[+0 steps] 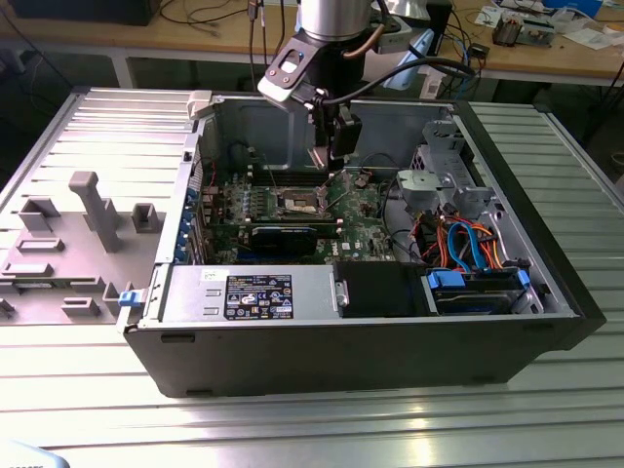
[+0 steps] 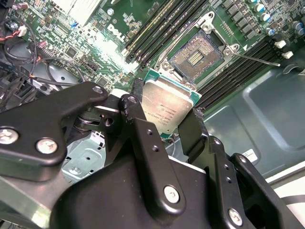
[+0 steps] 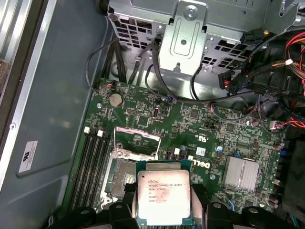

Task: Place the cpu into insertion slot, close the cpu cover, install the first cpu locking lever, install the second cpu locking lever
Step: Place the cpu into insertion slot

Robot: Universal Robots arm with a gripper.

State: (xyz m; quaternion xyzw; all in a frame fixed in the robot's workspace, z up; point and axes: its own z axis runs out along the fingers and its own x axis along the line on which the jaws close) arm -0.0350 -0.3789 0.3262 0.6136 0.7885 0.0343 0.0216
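Observation:
My gripper (image 2: 164, 117) is shut on the cpu (image 2: 167, 106), a flat square chip with a silver-grey top, one black finger (image 2: 136, 119) on each side of it. In the first wrist view the cpu (image 3: 163, 194) hangs over the green motherboard, just beside the insertion slot (image 3: 124, 177). The insertion slot (image 2: 198, 53) lies uncovered, its dark contact field showing. The cpu cover (image 3: 137, 137) stands raised at the slot's far edge. A thin wire lever (image 2: 257, 59) sticks out beside the slot. In the exterior view the gripper (image 1: 332, 156) hangs inside the open computer case, above the insertion slot (image 1: 297, 203).
Long black memory slots (image 3: 93, 171) run along both sides of the socket. A finned heatsink (image 3: 242, 172), loose black cables (image 3: 157, 81) and a metal drive cage (image 3: 188, 43) lie around it. The case walls (image 1: 390, 341) enclose the board. Grey plastic fixtures (image 1: 93, 210) stand at the exterior view's left.

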